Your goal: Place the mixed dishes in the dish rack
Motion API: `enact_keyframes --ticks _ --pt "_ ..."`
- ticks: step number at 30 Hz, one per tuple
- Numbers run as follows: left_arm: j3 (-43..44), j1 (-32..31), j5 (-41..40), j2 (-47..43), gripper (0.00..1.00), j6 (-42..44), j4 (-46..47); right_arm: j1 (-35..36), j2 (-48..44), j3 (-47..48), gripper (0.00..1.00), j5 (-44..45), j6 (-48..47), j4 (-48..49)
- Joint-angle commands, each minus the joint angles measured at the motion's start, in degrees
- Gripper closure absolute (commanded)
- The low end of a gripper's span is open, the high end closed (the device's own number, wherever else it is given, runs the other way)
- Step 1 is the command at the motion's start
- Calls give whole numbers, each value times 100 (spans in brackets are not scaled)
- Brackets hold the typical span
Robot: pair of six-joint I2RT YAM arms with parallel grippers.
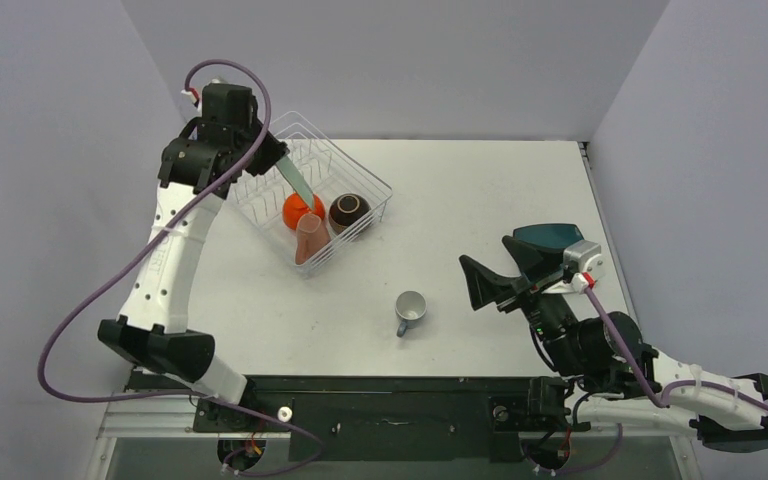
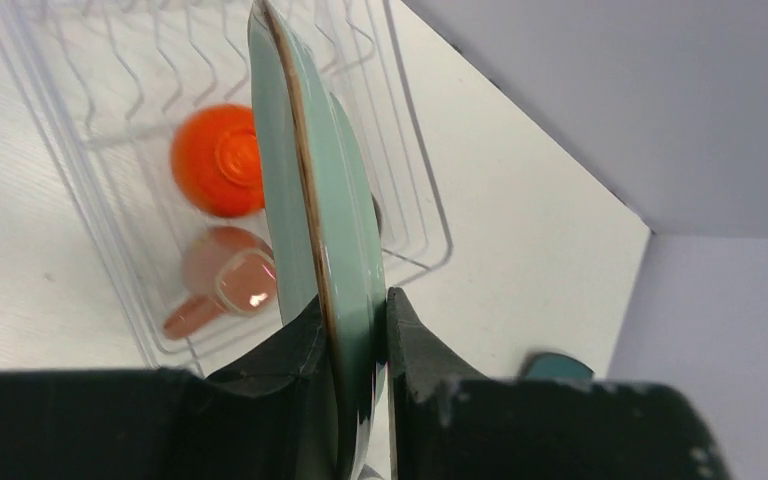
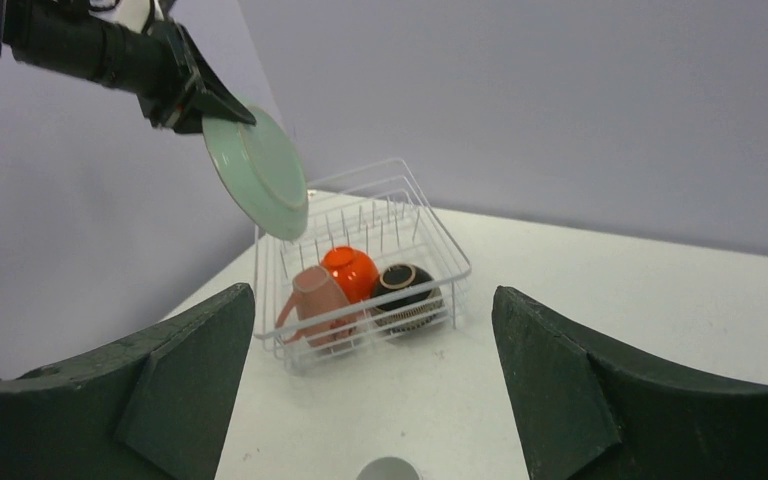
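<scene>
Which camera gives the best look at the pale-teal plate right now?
The right wrist view: the pale-teal plate shows nearly its whole round outline, tilted, held by the left gripper above the dish rack. The left wrist view shows it edge-on between the fingers; the top view shows only a thin sliver.

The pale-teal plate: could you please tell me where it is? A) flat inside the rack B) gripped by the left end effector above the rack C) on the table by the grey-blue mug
B: the left end effector pinches the pale-teal plate by its rim over the dish rack.
</scene>
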Motion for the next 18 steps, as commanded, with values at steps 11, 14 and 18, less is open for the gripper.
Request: enact_keyframes --ticks 11,14,18 --pt "791 839 -778 992 100 326 834 -26 -243 110 18 836 747 -1344" --pt "840 938 -687 1237 100 222 902 -28 -284 142 18 948 832 -1492" --pt "576 1102 -534 1353 100 5 1181 -28 -352 113 18 1091 893 -1568"
